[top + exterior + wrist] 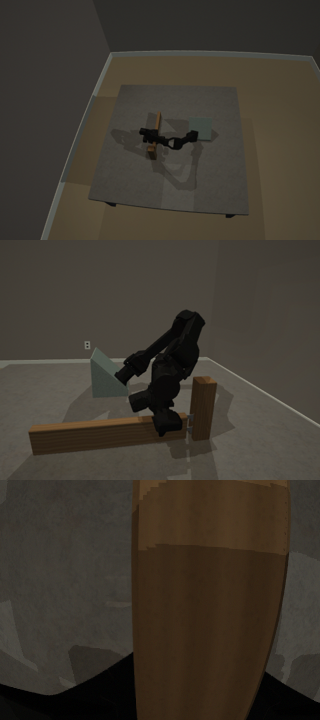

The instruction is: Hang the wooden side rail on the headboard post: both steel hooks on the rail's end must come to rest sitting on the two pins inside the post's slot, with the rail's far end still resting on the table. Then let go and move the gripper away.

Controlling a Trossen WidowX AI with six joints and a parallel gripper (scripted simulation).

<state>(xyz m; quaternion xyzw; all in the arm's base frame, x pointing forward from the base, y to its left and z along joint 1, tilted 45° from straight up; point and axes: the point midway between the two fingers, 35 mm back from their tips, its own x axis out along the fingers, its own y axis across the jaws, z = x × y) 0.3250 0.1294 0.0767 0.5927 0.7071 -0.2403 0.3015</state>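
The wooden side rail [158, 120] [103, 433] [210, 605] runs lengthwise toward the headboard post [152, 153] [204, 407], its far end down at the table. The post stands upright. Two grey steel hooks, the upper hook [189, 416] and the lower hook [189, 429], bridge a narrow gap between rail end and post in the exterior view. Their tips are hidden at the post, so I cannot tell whether they sit on the pins. My gripper [167, 420] [187, 652] is shut on the rail near its hook end, from above. The slot and pins are not visible.
A pale green wedge-shaped block [201, 127] [107, 383] stands behind the rail, and the arm's base sits on its slope. The arm arches over from the block to the rail. The grey table [206, 175] bears everything, with walls beyond.
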